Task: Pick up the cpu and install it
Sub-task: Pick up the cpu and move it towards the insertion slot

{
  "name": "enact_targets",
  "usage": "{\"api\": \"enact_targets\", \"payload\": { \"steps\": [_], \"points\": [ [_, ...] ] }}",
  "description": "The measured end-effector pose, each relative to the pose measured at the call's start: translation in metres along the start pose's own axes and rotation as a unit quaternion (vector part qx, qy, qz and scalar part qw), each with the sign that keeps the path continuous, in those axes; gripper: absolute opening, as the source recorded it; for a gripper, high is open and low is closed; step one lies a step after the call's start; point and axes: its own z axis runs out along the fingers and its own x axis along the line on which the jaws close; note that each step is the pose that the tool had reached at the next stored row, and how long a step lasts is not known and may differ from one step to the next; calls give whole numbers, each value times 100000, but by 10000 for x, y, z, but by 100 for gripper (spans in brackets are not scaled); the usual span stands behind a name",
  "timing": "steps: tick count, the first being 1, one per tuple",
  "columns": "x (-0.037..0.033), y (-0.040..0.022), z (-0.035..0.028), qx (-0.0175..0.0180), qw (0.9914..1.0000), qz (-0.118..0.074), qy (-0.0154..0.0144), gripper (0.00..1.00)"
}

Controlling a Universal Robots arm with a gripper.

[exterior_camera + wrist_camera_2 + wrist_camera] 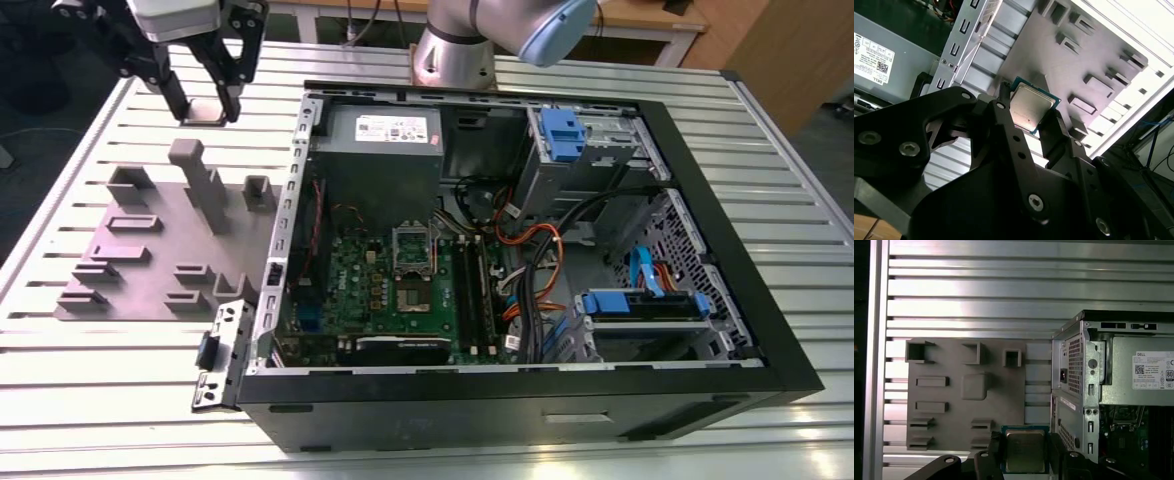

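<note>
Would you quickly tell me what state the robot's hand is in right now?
The hand is closed on the cpu, gripping it by its edges.

Robotics lab: slatted aluminium bench, opened computer case, grey fixture plate, robot arm base.

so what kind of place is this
Probably a robotics lab bench for PC assembly: an open case lies on a slotted metal table, a grey fixture plate sits beside it, and the arm's gripper holds the cpu.
</note>
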Motion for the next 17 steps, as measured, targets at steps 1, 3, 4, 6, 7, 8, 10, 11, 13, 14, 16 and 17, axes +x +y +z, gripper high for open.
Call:
{"api": "enact_targets", "payload": {
  "steps": [1,3,4,6,7,8,10,11,13,14,16,17],
  "points": [
    [-7,0,0,1,100000,0,0,47],
    [-21,0,0,0,100000,-3,1,47],
    [-27,0,0,1,100000,1,3,47],
    [-36,-3,0,-3,100000,1,0,47],
    [-39,-6,0,0,100000,1,4,47],
    [-41,-12,-1,5,100000,1,5,47],
    [-44,-25,-1,0,100000,0,4,47],
    [-45,-34,-1,1,100000,0,3,47],
    [-49,-55,-2,-1,100000,-1,3,47],
    [-55,-64,-2,0,100000,2,1,47],
    [-87,-72,-2,-3,100000,4,7,47],
    [-112,-75,-2,0,100000,9,16,47]
  ]
}}
